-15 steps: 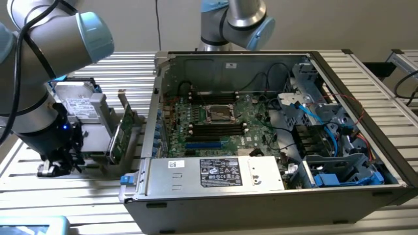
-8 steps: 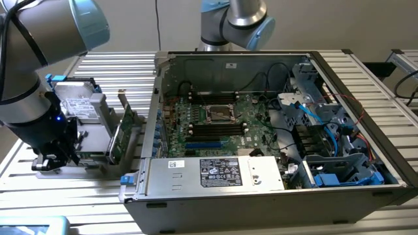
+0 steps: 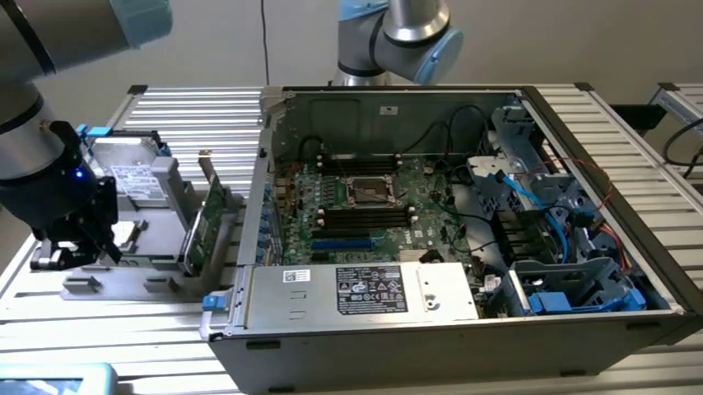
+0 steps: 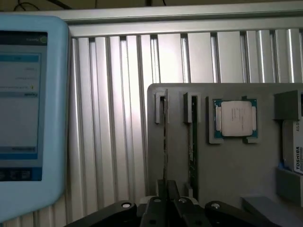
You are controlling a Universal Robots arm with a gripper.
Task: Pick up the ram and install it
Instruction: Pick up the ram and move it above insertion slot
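Two sticks point(image 4: 194, 142) in holder point(image 4: 236, 175); my gripper point(image 4: 165, 187) clamps the ram point(image 4: 164, 137); pick-up stage; freeing it, I judge, needs a straight lift.

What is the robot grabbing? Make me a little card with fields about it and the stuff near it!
gripper: shut on the ram
ram's place: on edge in a slot of the grey holder
neighbours: another stick, a silver processor chip
computer case: open
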